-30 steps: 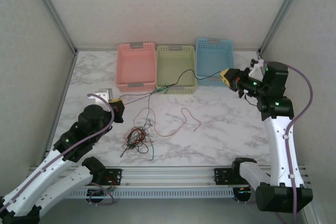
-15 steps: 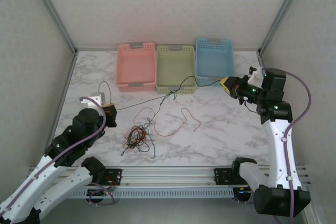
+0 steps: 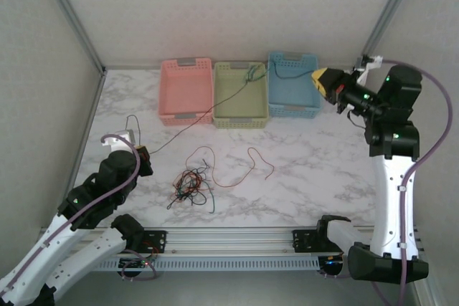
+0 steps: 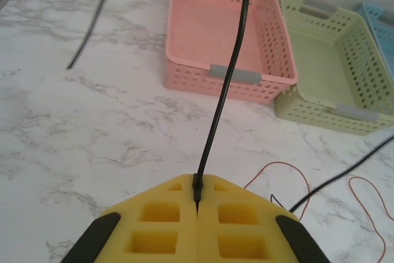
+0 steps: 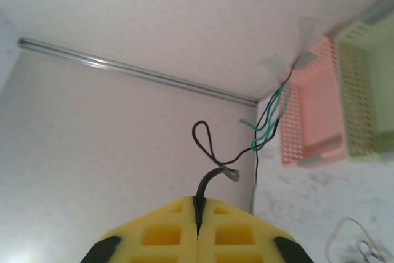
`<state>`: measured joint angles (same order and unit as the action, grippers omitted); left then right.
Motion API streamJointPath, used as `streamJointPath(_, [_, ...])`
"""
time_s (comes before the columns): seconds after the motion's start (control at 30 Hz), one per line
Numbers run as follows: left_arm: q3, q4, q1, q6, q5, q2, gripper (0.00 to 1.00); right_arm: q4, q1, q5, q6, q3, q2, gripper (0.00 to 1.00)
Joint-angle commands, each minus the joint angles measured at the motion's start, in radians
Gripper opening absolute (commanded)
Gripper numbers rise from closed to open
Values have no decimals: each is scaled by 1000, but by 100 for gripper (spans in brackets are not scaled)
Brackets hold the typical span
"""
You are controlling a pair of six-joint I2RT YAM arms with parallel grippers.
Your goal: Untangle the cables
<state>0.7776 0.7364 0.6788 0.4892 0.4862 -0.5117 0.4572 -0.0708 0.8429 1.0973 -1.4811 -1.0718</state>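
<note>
Near the left front of the counter (image 3: 315, 170), the left gripper (image 3: 143, 159) is clamped shut on a black cable (image 3: 193, 120). Its wrist view shows the yellow pads (image 4: 183, 214) pressed together, with the cable pinched in the seam between them (no gap to be seen). A short tail of the cable curls away behind the gripper. The long run lifts off the counter and slants toward the far right, crossing the gap between the pink basket (image 3: 185, 91) and the green basket (image 3: 240, 116).

Above the green basket a few green strands (image 3: 252, 72) hang tangled on this line. From there a dark line carries on over the blue basket (image 3: 287, 109) to the right gripper (image 3: 320, 77), which is raised above that basket's right end. This gripper is also closed. In the right wrist view a dark cable comes out of the seam between its pads and makes a small loop, and the green strands dangle farther along.

A clump of cables (image 3: 188, 185) (red, green and dark strands wound together) lies on the counter between the two arms, nearer the front edge. A loose red cable (image 3: 247, 166) lies in open curves just to its right. Whether its left end joins the clump I cannot tell.
</note>
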Motion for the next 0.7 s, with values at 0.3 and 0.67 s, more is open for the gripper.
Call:
streamJointPath(0.3, [25, -6, -9, 8, -88, 3, 0, -191, 68, 39, 177, 30, 56, 0])
streamJointPath(0.67, [0, -80, -9, -2, -164, -93, 0, -177, 174, -28, 135, 303, 154, 0])
